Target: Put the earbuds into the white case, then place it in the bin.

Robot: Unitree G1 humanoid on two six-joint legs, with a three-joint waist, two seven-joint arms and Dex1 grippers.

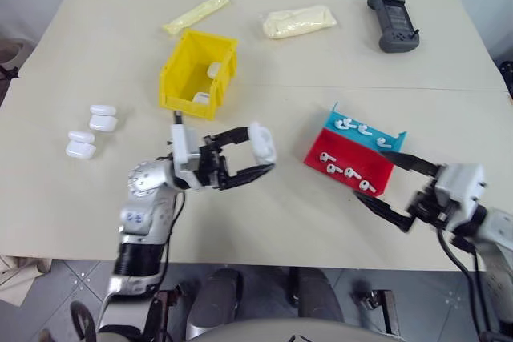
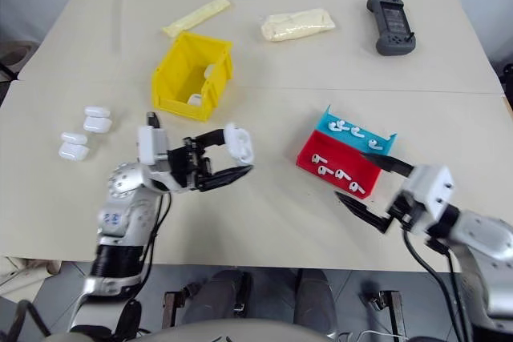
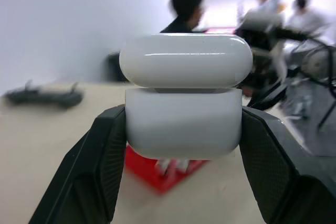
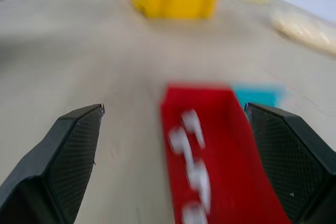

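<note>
Left claw (image 1: 263,159) closed on the white case (image 1: 262,141), lid hinged up, held in the air above the middle of the surface (image 1: 80,54) near its front edge, pointed toward the red-and-teal tray (image 1: 353,154). Right claw (image 1: 383,184) spread wide and empty, hovering just in front of the tray's red end, close to the front right corner of the surface. Earbuds (image 1: 346,171) lying loose in the tray, several in the red part, a few more in the teal part; none yet in the held case. Yellow bin (image 1: 197,74) set back of centre, with at least two white cases already inside. Two more open cases (image 1: 91,131) grouped by the left edge; grey controller (image 1: 393,19) toward the far right corner, two pale packets along the far edge.

Step in hand, judged: loading the earbuds. Next likely needed: right claw down onto one earbud, a fine pinch on a tiny glossy piece, then a carry across to the open case.
</note>
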